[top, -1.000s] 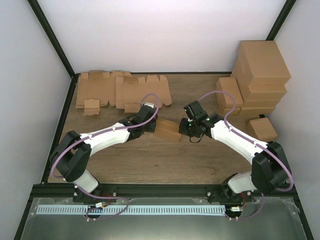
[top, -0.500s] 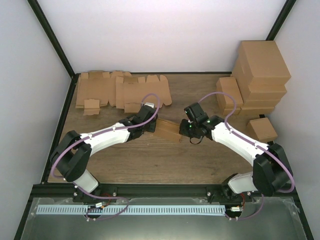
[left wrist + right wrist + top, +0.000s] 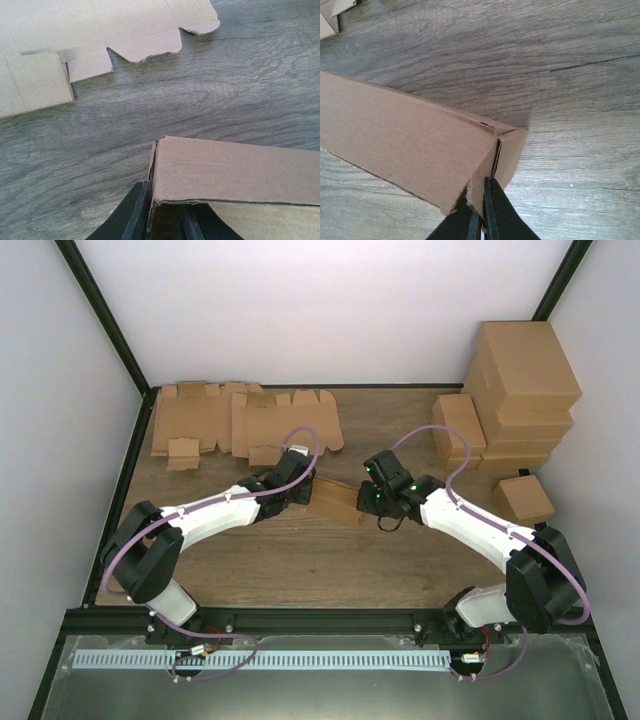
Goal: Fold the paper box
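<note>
now the paper box [image 3: 335,500] sits mid-counter between the two arms, mostly formed into a long low shape, lying at a slant on the wood counter [image 3: 330,560]. left claw [image 3: 300,485] is nearly closed and sits loosely around the box's left end wall. in the left wrist view its fingers [image 3: 131,212] straddle that end panel, one outside, one inside. right claw [image 3: 372,502] is fully closed, tips at the box's right end corner [image 3: 482,210]. can't tell if a sliver of the end flap is nipped between them or if they just press on it. change over the last second: the right arm has crept a little left toward the box end, while the left arm and box look unmoved. reads as the right side pushing or tucking the end flap while the left braces. the corner seam in the right wrist view still shows a gap, so closing is likely not finished. flat cardboard sheets [image 3: 240,420] lie at back left and stacked cartons [image 3: 520,390] at back right, both well apart from the work.
</note>
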`<state>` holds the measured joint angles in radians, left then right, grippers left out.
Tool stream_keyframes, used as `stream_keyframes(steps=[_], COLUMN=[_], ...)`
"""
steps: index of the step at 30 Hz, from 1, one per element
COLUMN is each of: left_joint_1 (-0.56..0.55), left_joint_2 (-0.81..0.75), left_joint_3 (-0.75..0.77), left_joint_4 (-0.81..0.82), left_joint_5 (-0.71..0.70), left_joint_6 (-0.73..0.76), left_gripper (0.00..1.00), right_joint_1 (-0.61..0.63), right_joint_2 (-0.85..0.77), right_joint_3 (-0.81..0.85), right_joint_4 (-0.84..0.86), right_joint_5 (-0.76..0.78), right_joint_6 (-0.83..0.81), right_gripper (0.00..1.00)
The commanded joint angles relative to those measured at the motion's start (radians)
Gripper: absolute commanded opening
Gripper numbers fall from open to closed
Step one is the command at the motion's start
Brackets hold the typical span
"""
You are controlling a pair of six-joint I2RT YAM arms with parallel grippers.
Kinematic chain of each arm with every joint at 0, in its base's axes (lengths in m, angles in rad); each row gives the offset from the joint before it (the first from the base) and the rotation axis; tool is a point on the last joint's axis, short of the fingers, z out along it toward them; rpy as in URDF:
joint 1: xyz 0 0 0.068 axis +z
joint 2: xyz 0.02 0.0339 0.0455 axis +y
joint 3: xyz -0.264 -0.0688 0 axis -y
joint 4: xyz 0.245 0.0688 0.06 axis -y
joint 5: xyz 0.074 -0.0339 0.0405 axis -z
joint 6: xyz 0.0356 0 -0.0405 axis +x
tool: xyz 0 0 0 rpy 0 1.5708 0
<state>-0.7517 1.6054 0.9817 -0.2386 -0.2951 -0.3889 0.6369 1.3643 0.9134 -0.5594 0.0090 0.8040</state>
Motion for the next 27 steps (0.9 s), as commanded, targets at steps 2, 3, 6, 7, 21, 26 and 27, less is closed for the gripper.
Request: stream_keyframes(steps=[2, 3, 6, 7, 21, 26, 27], left_joint_1=[-0.009, -0.009, -0.009, -0.008, -0.008, -0.005, -0.004], left_joint_2=[0.048, 0.047, 0.045, 0.044, -0.014, -0.033, -0.037], left_joint_3=[-0.015, -0.015, -0.016, -0.017, 0.025, 0.064, 0.068], left_joint_4=[-0.09, -0.09, -0.091, -0.092, -0.165, -0.205, -0.206], left_joint_5=[0.046, 0.046, 0.048, 0.048, 0.058, 0.113, 0.129], left_joint_6=[-0.002, -0.002, -0.001, -0.002, -0.011, -0.006, -0.005], left_gripper=[0.18, 0.18, 0.18, 0.17, 0.31, 0.36, 0.36], right_joint_1=[0.028, 0.031, 0.033, 0.033, 0.034, 0.033, 0.033], right_joint_2=[0.054, 0.056, 0.041, 0.032, -0.037, -0.04, -0.04], right_joint_3=[-0.042, -0.043, -0.04, -0.034, 0.064, 0.096, 0.102], right_joint_4=[-0.134, -0.133, -0.126, -0.123, -0.183, -0.186, -0.186], right_joint_5=[0.092, 0.094, 0.085, 0.083, 0.077, 0.055, 0.053], right_joint_6=[0.045, 0.046, 0.042, 0.035, -0.032, -0.038, -0.041], right_gripper=[0.01, 0.01, 0.01, 0.03, 0.24, 0.26, 0.26])
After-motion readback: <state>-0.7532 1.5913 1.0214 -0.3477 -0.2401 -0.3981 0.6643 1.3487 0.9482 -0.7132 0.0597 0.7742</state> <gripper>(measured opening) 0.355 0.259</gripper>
